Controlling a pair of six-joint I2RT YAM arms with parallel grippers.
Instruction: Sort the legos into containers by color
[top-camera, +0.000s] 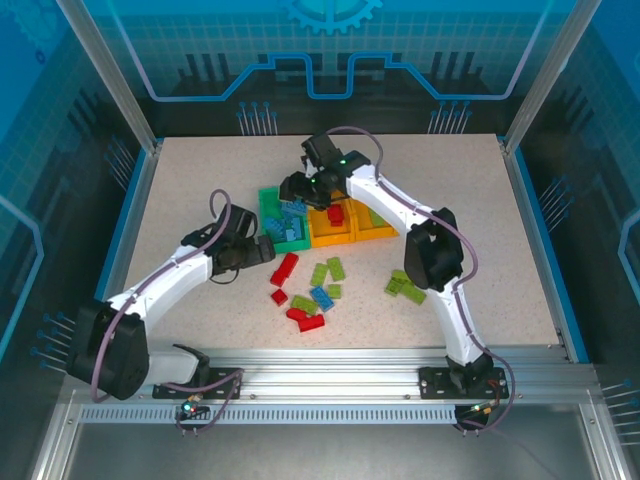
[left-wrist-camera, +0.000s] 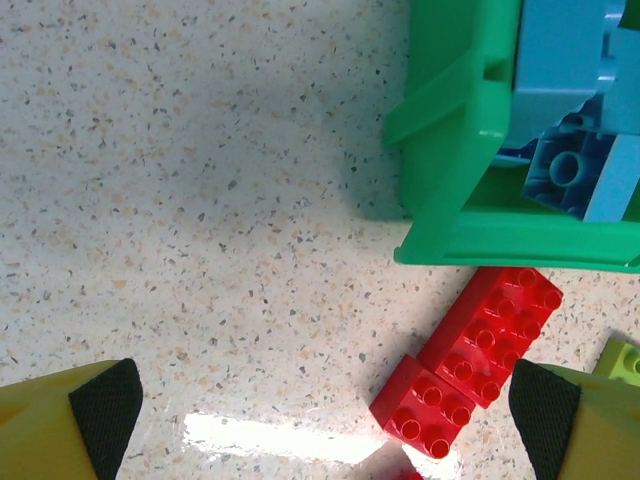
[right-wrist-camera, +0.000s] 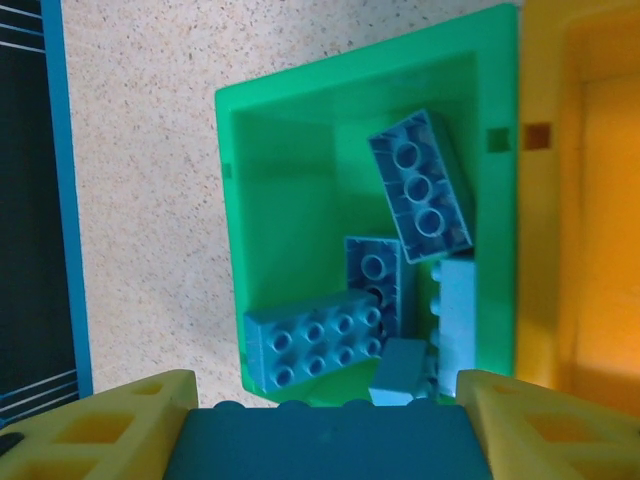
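Observation:
My right gripper (right-wrist-camera: 325, 425) is shut on a dark blue lego (right-wrist-camera: 320, 450) and hovers over the green container (right-wrist-camera: 232, 200), which holds several blue legos (right-wrist-camera: 420, 185). From above, the right gripper (top-camera: 297, 190) sits over the green container (top-camera: 266, 205) at the left end of the row. Two orange-yellow containers (top-camera: 352, 232) join it on the right, and a red lego (top-camera: 335, 213) lies in the middle one. My left gripper (left-wrist-camera: 325, 410) stands open low over the table, with two red legos (left-wrist-camera: 495, 335) just inside its right finger (left-wrist-camera: 545, 410), beside the green container (left-wrist-camera: 450, 150).
Loose red (top-camera: 305, 318), lime green (top-camera: 405, 287) and blue (top-camera: 321, 297) legos are scattered on the speckled table in front of the containers. A lime brick (left-wrist-camera: 622, 360) peeks past my left gripper's right finger. Blue rails (top-camera: 125, 230) border the table.

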